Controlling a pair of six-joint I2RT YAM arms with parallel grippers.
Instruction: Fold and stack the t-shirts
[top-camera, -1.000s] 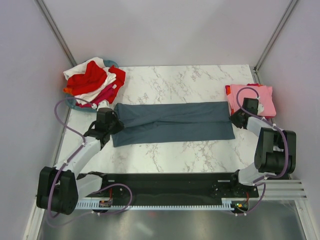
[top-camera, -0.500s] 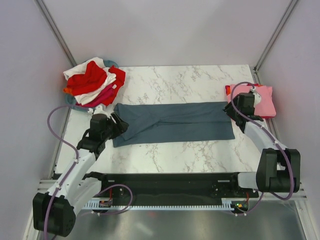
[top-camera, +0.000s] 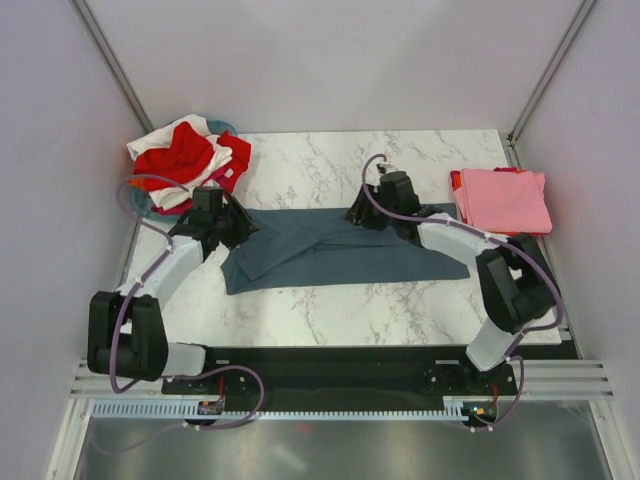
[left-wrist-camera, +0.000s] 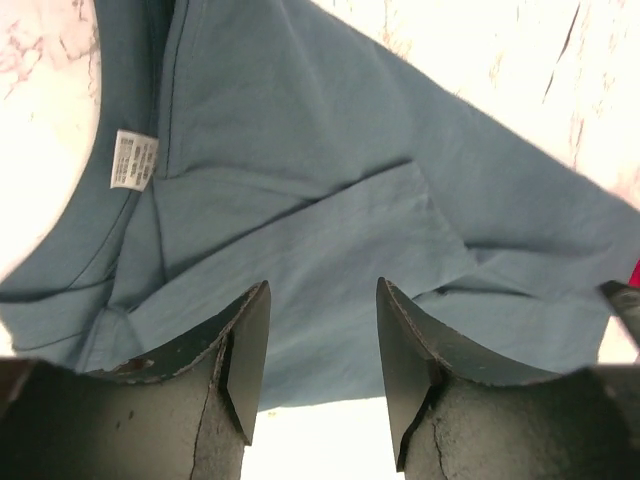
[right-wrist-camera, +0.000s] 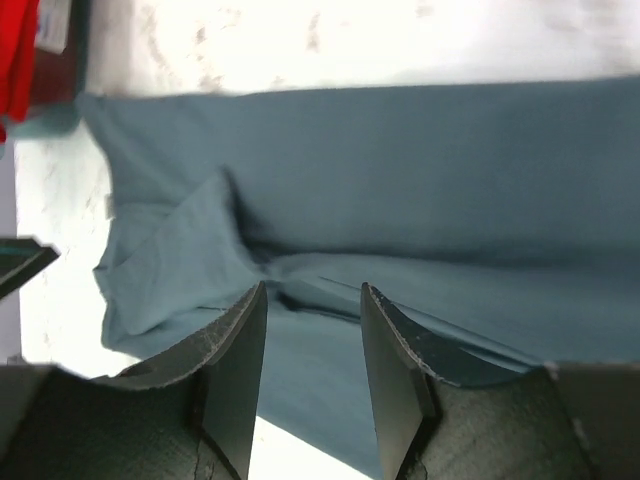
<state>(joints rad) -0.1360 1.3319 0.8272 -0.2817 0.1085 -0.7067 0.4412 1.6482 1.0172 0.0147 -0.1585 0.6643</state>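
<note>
Left gripper (left-wrist-camera: 322, 310) hangs half open, empty, over the blue-grey t-shirt (left-wrist-camera: 330, 170); its wrist view shows a white neck label (left-wrist-camera: 133, 160), unseen from above. Right gripper (right-wrist-camera: 313, 310) likewise parted, empty.

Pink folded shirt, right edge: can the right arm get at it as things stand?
Probably yes. The pink folded shirt lies uncovered by the table's right edge. The right gripper hangs open over the blue-grey shirt, holding nothing, and nothing stands between them.
</note>
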